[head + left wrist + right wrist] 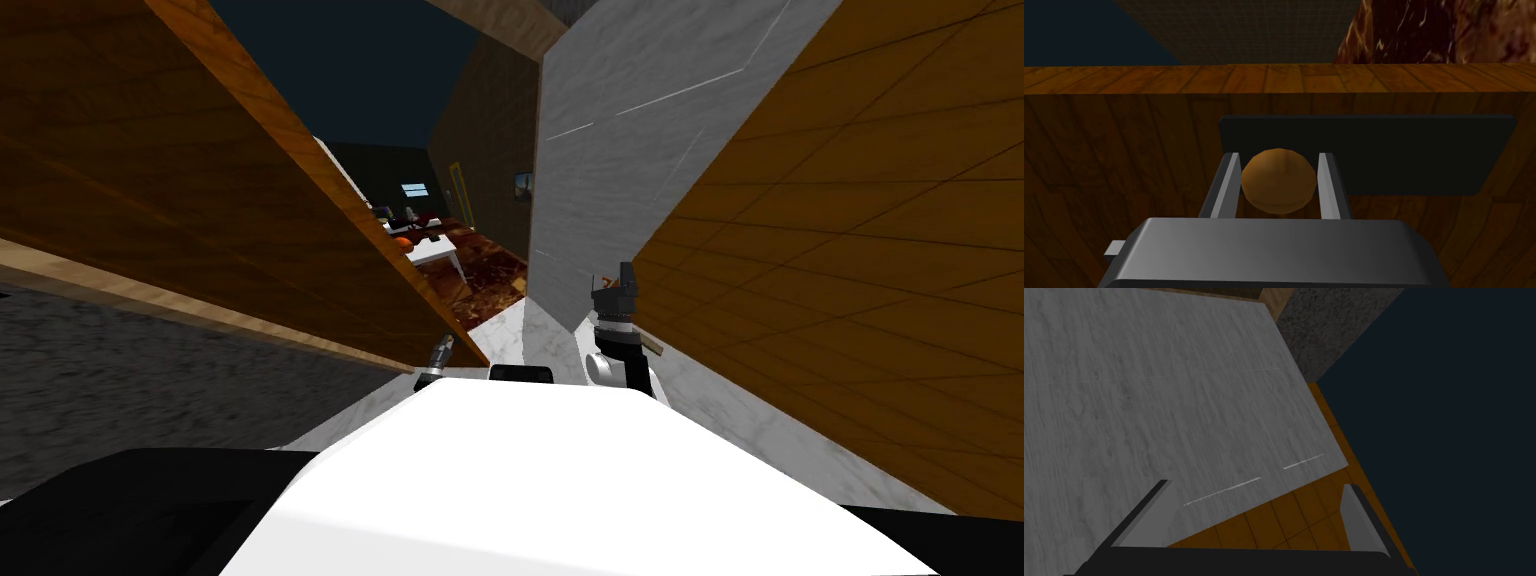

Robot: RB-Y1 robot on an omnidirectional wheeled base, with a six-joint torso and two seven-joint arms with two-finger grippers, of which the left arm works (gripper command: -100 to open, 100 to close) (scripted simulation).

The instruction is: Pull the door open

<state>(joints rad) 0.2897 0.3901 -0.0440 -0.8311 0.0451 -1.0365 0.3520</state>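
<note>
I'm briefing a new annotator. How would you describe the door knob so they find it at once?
Start at the big brown wooden door. On its face sits a flat dark rectangular plate. The knob is the round orange-brown ball on that plate, held between the grey fingers of the left end effector; nothing else there is round.

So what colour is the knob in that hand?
Orange-brown; the knob shows best in the left wrist view.
</note>
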